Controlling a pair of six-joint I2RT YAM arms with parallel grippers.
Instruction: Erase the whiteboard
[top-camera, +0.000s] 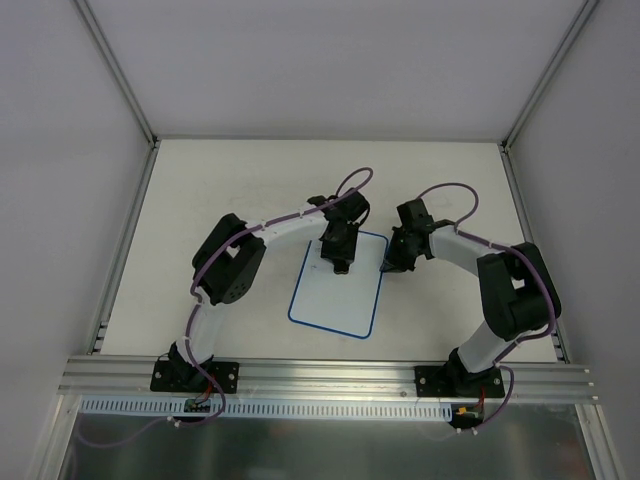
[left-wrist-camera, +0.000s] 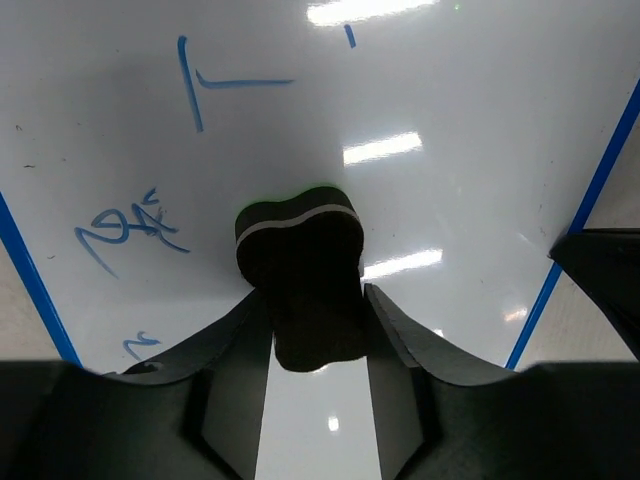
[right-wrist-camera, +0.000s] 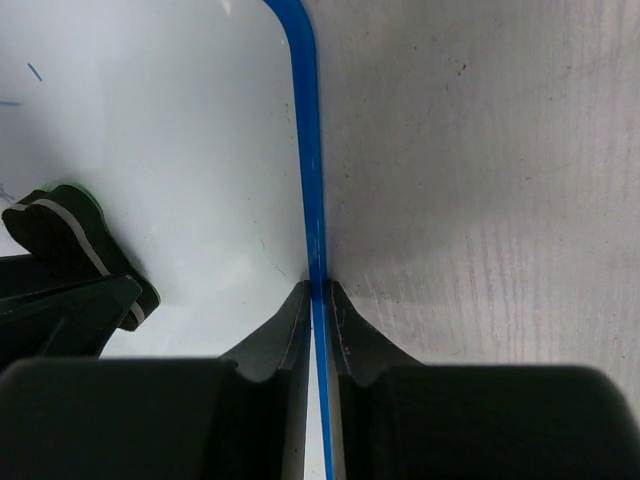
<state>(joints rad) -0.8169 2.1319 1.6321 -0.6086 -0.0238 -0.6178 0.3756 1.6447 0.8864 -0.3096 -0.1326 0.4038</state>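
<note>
Black fingers (left-wrist-camera: 230, 350) of the left gripper (left-wrist-camera: 315, 300) are seen closest, drawn in against both sides of a small dark eraser (left-wrist-camera: 300, 250). The block is held only by its near end, and the jaws are roughly half closed around it. The eraser's far end is laid on the whiteboard (left-wrist-camera: 450, 100), which lies flat on the table (right-wrist-camera: 480, 200) between the two arms, close to their bases. Blue handwritten marks (left-wrist-camera: 125, 230) are left near the board's left rim and along its far part, so the wiping is judged to be largely undone.

The right gripper (right-wrist-camera: 318, 287) is closed almost completely. Its tips are set on the blue rim (right-wrist-camera: 305, 120) at the board's right edge, apparently to pin the board down.

Several failures can be foreseen. Because so little of the eraser is gripped, it could be twisted or pulled out once it is pressed and dragged. If the right tips are pushed off the thin rim, the board would be carried along with the stroke and the marks left unwiped. A wide sweep to the right could also bring the grippers into contact.
</note>
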